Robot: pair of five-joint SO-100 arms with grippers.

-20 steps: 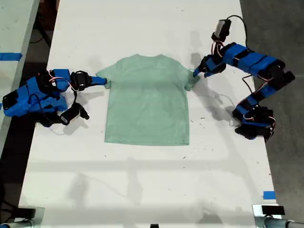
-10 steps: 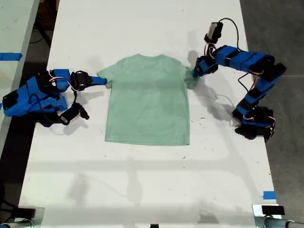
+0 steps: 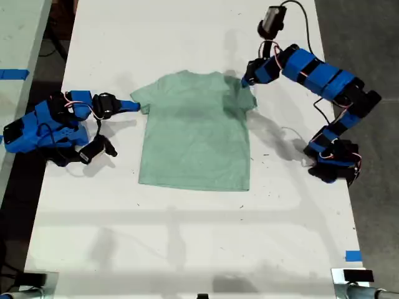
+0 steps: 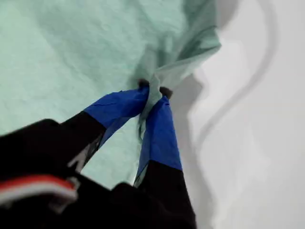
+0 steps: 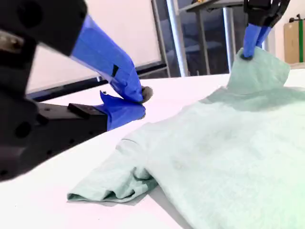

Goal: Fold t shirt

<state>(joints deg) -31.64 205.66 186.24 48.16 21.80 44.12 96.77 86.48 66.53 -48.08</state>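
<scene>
The pale mint-green t shirt lies flat, back up, on the white table. My first gripper is shut on the sleeve at the exterior view's right and holds it lifted and drawn in over the shoulder; in the first wrist view the blue fingers pinch a bunch of the t shirt. My second gripper is held above the table, shut and holding nothing, with its tips above the edge of the other sleeve. The second wrist view shows my second gripper beside the crumpled sleeve, and across the t shirt my first gripper holding up cloth.
A thin cable lies on the table near the first arm's base. Blue tape marks the table's corner at the exterior view's lower right. Dark floor borders the table on both sides.
My first gripper has risen and moved toward the exterior view's left, carrying the sleeve in over the shirt's shoulder. The second arm has stayed still.
</scene>
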